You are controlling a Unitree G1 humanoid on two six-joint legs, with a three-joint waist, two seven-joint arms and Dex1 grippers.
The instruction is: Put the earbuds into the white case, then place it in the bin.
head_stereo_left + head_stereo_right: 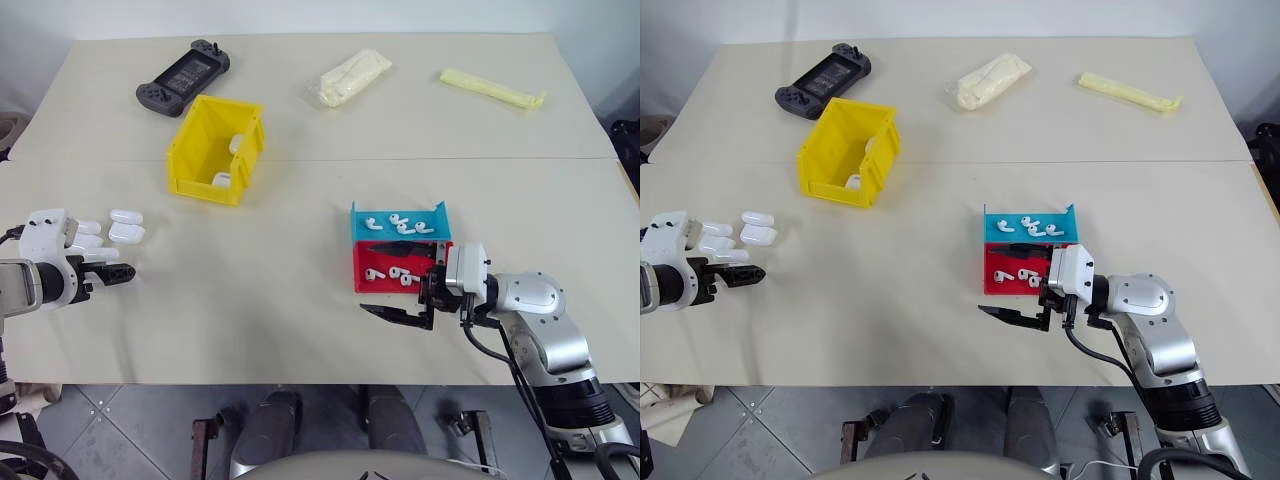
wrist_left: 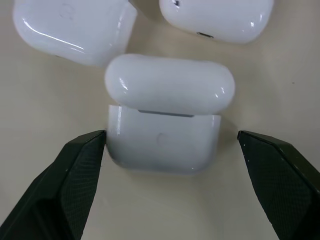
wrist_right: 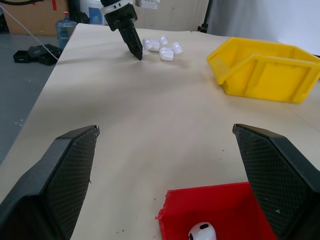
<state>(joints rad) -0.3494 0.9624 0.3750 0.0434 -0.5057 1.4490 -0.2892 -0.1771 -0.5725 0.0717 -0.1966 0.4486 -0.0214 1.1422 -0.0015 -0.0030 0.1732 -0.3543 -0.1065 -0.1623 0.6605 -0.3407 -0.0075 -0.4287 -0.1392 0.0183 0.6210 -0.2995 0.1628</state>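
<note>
Earbuds (image 1: 398, 224) in trays right of bin (image 1: 214, 150)

White case (image 2: 164, 122) lid-open; earbuds (image 1: 396, 222) in trays.

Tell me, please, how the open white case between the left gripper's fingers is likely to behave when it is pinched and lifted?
The white case looks glossy and rounded, so it may slip between the left gripper's fingers. Its lid stands open on the hinge and could swing or snap shut when lifted. It appears small and hard-shelled, so probably light and stiff; a push would likely slide it into the neighbouring cases.
</note>
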